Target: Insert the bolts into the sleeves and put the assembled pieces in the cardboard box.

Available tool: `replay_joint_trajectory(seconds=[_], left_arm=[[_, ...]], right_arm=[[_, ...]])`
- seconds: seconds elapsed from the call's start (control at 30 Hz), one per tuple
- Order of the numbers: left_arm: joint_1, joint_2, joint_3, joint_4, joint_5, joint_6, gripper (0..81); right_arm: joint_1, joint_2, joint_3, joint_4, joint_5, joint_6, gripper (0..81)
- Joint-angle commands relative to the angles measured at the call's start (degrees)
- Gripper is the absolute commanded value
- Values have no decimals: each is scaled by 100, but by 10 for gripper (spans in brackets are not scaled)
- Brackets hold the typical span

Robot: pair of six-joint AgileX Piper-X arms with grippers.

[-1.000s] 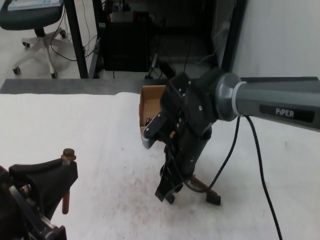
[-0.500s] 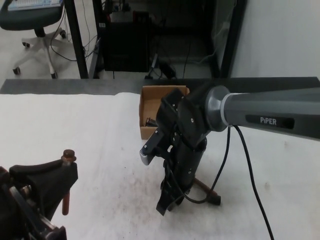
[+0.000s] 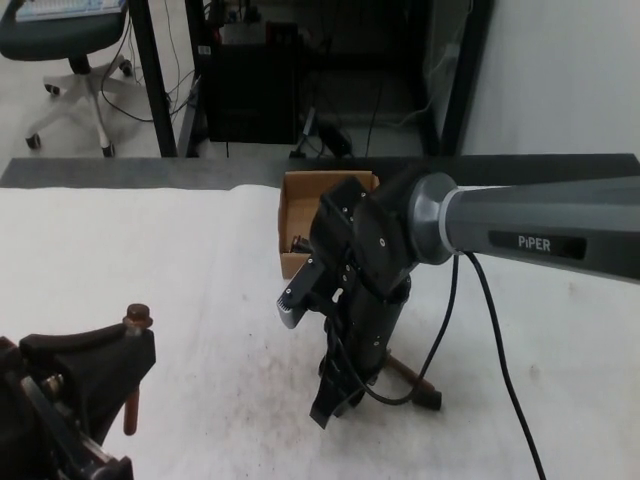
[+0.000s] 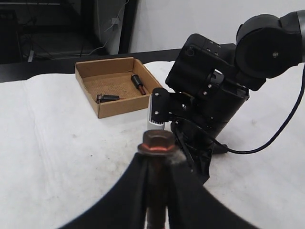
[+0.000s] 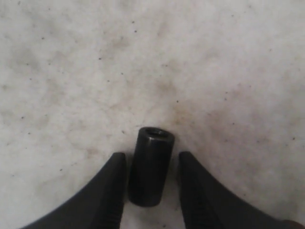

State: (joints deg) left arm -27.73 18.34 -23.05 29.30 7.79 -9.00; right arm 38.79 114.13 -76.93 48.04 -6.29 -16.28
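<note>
A short black sleeve [image 5: 150, 164] rests on the white cloth between the fingers of my right gripper [image 5: 149, 193], which is open, with a narrow gap on each side. In the high view the right gripper [image 3: 333, 402] points straight down at mid-bench. My left gripper [image 4: 155, 191] is shut on the shank of a copper bolt [image 4: 156, 143], held upright with its hex head on top, near the bench's front left corner [image 3: 132, 372]. The cardboard box [image 3: 298, 192] stands behind the right arm; it holds two dark pieces [image 4: 108, 98].
Another copper bolt [image 3: 412, 380] lies on the cloth just right of the right gripper. The right arm's black cable [image 3: 500, 350] trails over the cloth to the front right. Open cloth stretches between the two arms.
The right arm has shifted a little left and lower over the cloth, uncovering more of the box. The left gripper and its bolt have stayed put.
</note>
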Motion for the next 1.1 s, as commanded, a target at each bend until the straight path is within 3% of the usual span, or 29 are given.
replay_joint_trajectory(seconds=[0.0, 0.1, 0.23, 0.27, 0.5, 0.57, 0.73, 0.8, 0.93, 1.07], left_arm=[[16, -23, -12, 52, 50, 4, 1], [16, -23, -12, 55, 50, 4, 1], [16, -23, -12, 55, 50, 4, 1], [16, -23, -12, 55, 50, 4, 1], [16, -23, -12, -415, 113, -6, 1], [16, -23, -12, -990, 550, -35, 1], [16, 469, -12, -2392, 2727, -668, 1], [16, 844, -12, -2796, 3236, -732, 1], [16, 1806, -55, -3831, 3575, -934, 1], [16, 2849, -112, -5831, 3607, -949, 1]], right_arm=[[-3, 80, 3, -228, 79, -48, 354], [-3, 80, 3, -230, 79, -48, 295], [-3, 80, 3, -216, 116, -48, 37], [-3, 80, 3, -216, 177, -34, 4], [-17, -215, -152, 246, 272, 235, 8], [-56, -529, -158, 224, 135, 619, 8], [-269, -1732, -32, -592, -803, 1377, 8], [-371, -2185, 79, -975, -1011, 1538, 8], [-601, -3165, 576, -1553, -1313, 1807, 8], [-762, -4124, 1352, -2056, -2006, 1934, 8]])
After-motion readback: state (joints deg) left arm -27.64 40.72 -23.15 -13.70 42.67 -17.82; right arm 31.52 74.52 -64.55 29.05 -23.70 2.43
